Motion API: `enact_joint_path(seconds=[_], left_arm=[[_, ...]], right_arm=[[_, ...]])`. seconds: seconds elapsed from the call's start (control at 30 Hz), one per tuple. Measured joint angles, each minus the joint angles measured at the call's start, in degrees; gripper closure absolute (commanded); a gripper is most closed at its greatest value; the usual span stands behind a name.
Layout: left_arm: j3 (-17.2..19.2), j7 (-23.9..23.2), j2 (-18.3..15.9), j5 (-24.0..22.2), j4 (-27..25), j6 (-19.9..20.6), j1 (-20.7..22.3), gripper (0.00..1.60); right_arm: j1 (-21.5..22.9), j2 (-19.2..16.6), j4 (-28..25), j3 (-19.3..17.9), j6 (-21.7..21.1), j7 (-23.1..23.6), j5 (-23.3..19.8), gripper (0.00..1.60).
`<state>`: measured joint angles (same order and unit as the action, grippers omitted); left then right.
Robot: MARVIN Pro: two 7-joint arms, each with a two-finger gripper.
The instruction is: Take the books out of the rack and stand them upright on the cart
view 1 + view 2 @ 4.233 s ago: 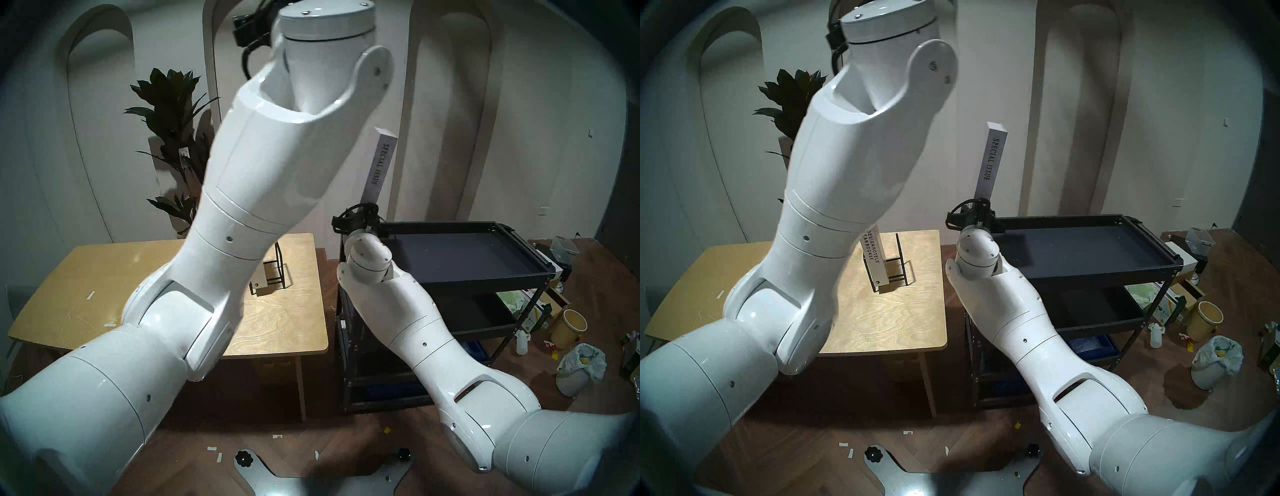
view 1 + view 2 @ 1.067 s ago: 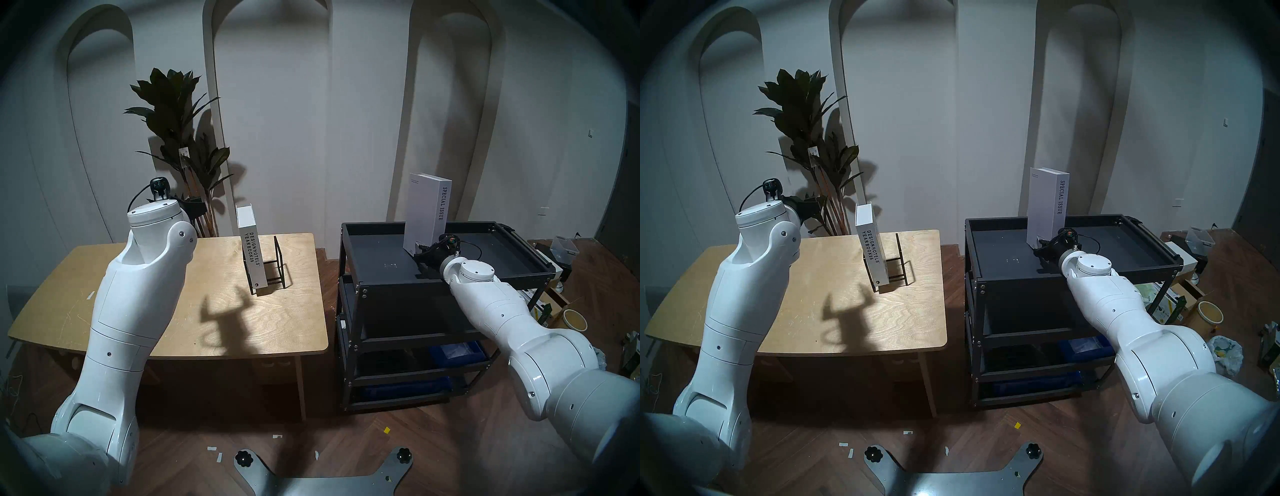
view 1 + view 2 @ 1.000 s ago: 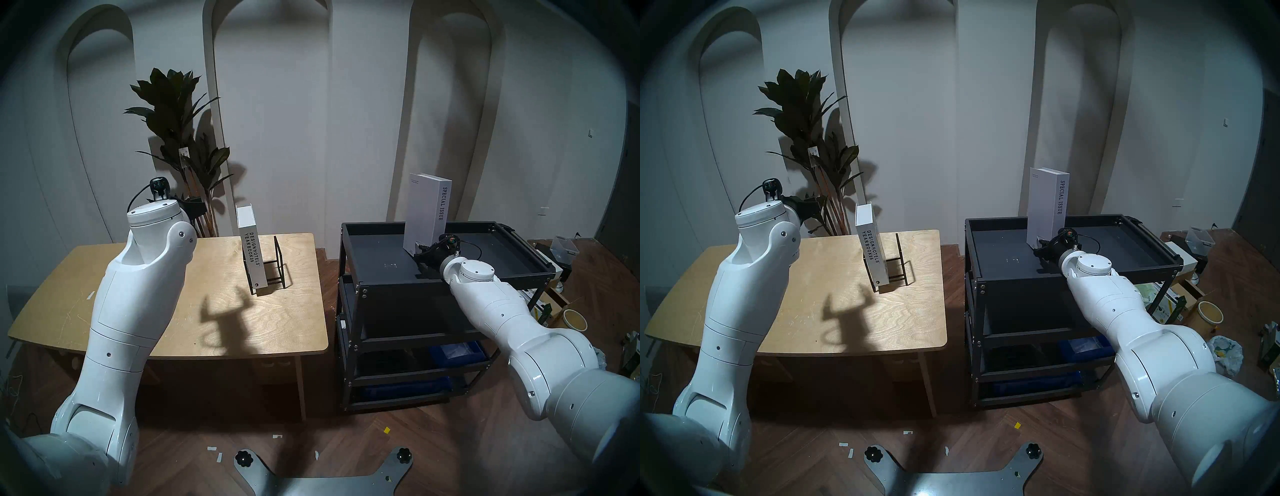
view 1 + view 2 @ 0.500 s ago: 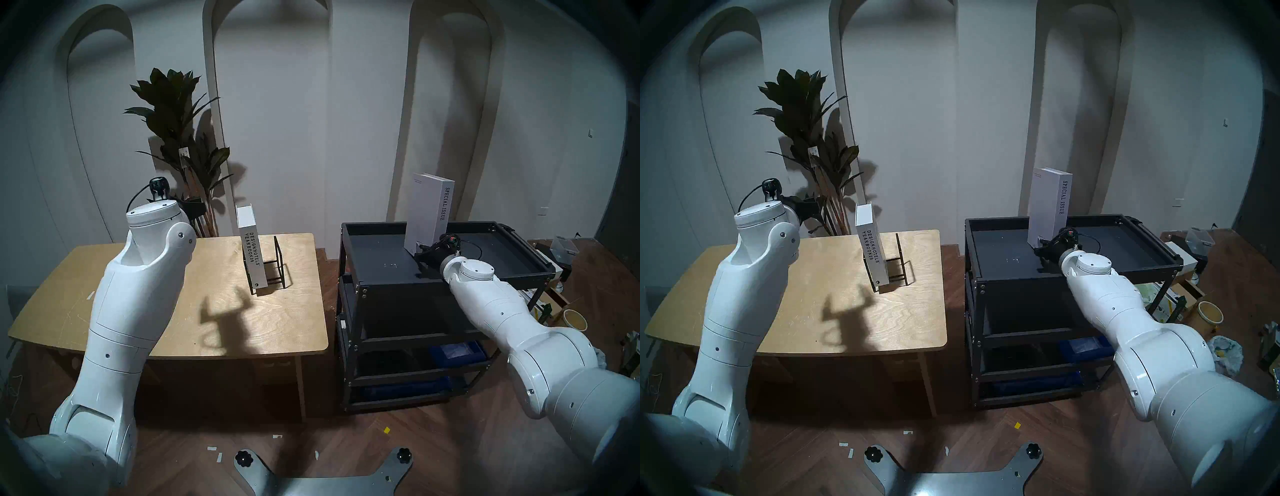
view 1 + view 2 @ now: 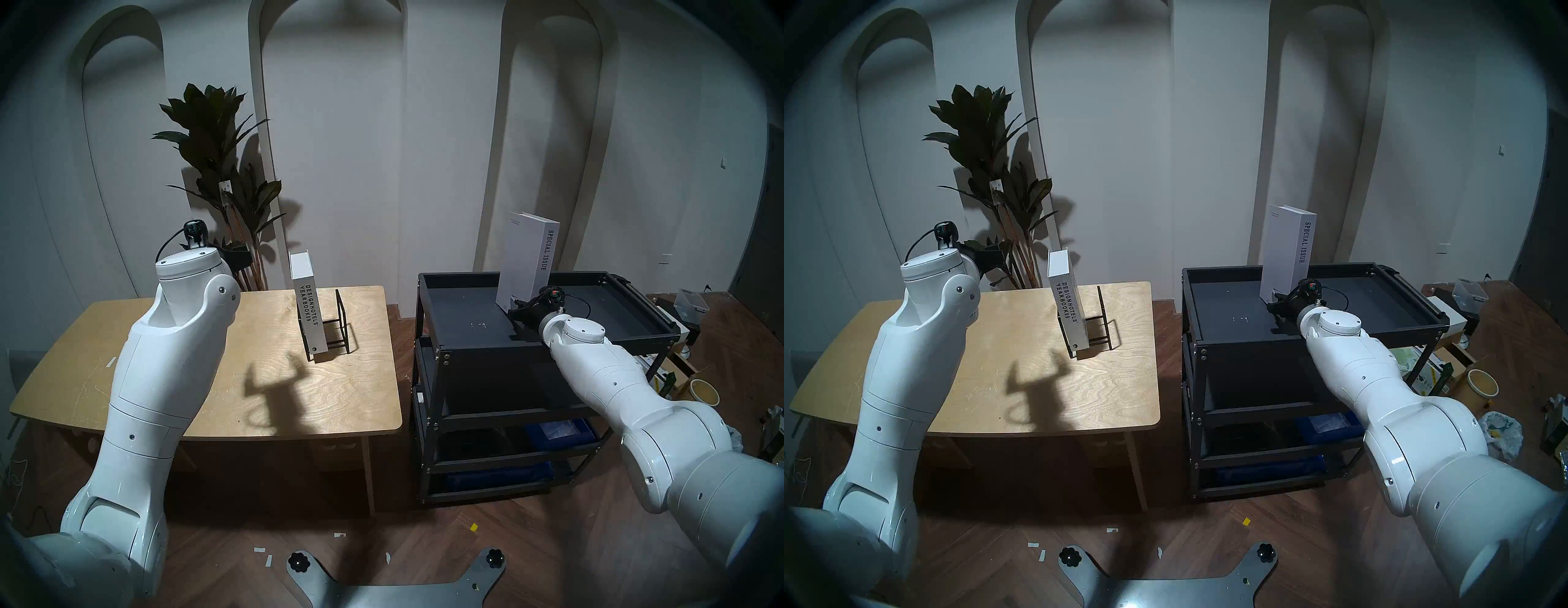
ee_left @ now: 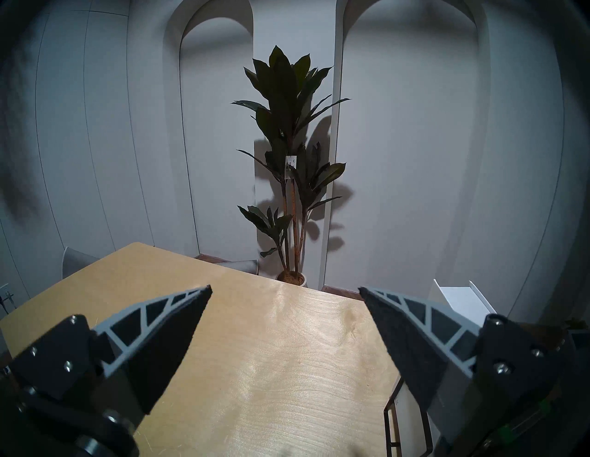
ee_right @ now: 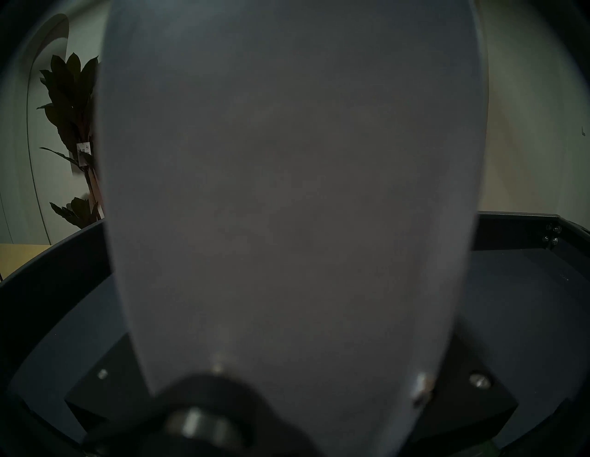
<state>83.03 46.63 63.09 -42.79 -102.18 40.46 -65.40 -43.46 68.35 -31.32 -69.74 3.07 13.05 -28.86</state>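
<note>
left gripper [image 6: 285, 288] fingers apart over light wooden table [image 5: 127, 339], holding nothing | thin black wire rack [image 5: 337, 325] near table's far right corner holds white book "DESIGN HOTELS YEARBOOK 09" [image 5: 311, 314] | black metal four-shelf cart [image 5: 615, 335]: tall white-grey book "SPECIAL ISSUE" [image 5: 530, 259] tilted over top tray's far-left part | right gripper [image 5: 518, 306] fingers clamped on its lower end

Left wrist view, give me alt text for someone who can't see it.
An open black pincer hovers over a light wooden table. A tall dark-leaved potted plant stands behind against a white arched wall, and a thin black wire rack peeks in lower right.
</note>
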Motion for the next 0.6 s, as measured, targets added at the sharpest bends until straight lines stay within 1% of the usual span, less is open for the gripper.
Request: enact_joint_path(seconds=[0.03,0.07,0.1,0.13,0.17,0.2,0.27,0.3,0.33,0.6], left_arm=[[0.0,-0.01,-0.01,-0.01,0.11,0.0,-0.04,0.0],[0.0,-0.01,-0.01,-0.01,0.13,0.01,-0.06,0.0],[0.02,-0.02,-0.01,-0.02,0.22,0.01,-0.09,0.0],[0.03,-0.03,-0.02,-0.02,0.28,0.01,-0.1,0.0],[0.04,-0.04,-0.02,-0.03,0.37,0.01,-0.13,0.0],[0.04,-0.06,-0.02,-0.04,0.49,0.01,-0.14,0.0],[0.04,-0.08,-0.02,-0.05,0.61,0.01,-0.16,0.0],[0.04,-0.11,-0.02,-0.06,0.71,0.01,-0.17,0.0],[0.04,-0.13,-0.02,-0.06,0.81,0.01,-0.19,0.0],[-0.02,-0.43,-0.02,-0.08,1.38,0.01,-0.31,0.0]], right_arm=[[0.02,0.01,-0.01,0.08,-0.07,-0.09,0.04,1.04],[0.03,0.01,-0.01,0.1,-0.09,-0.12,0.06,1.0],[0.05,0.02,-0.01,0.19,-0.16,-0.2,0.17,1.0],[0.07,0.02,-0.02,0.24,-0.2,-0.25,0.23,0.94],[0.09,0.03,-0.03,0.31,-0.27,-0.34,0.33,0.83],[0.12,0.04,-0.03,0.39,-0.34,-0.43,0.43,0.83],[0.15,0.04,-0.04,0.49,-0.42,-0.52,0.54,0.37],[0.17,0.05,-0.04,0.55,-0.48,-0.59,0.62,0.27],[0.2,0.05,-0.04,0.63,-0.58,-0.68,0.73,0.0],[0.45,0.07,-0.04,1.19,-1.58,-1.32,1.48,0.0]])
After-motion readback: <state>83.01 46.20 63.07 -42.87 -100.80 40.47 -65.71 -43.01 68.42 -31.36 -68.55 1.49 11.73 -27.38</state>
